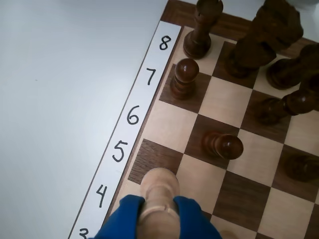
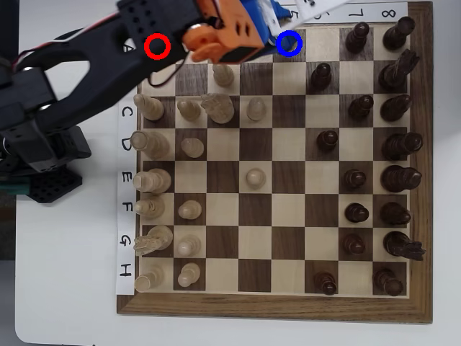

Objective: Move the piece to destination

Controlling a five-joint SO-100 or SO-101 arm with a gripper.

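The gripper [image 1: 158, 219] enters the wrist view from the bottom edge, its two blue fingers [image 1: 118, 219] closed on the piece [image 1: 159, 191] from left and right. The piece is a pale cream rook with a flat round top, upright between the fingers, its head standing clear above them. It sits over the edge column of the chessboard [image 1: 219, 102], beside the handwritten 4 on the white number strip [image 1: 132, 117]; whether its foot touches the board cannot be told, though it shows beyond the fingertips. Just ahead of it, beside the 5, lies an empty dark square.

In the overhead view the arm [image 2: 79, 79] reaches from the left across the top left corner of the board, and its orange and black wrist covers the gripper and the piece. A blue ring [image 2: 288, 43] marks the destination on a dark square of the top row, right at the wrist's right-hand end. A red ring [image 2: 157, 46] shows further left, drawn over the arm.

Further out in the wrist view, dark brown pieces stand on the far rows: a pawn [image 1: 184, 77] beside the 7, a rook [image 1: 202, 27] beside the 8, and another pawn [image 1: 223, 145] one column in.
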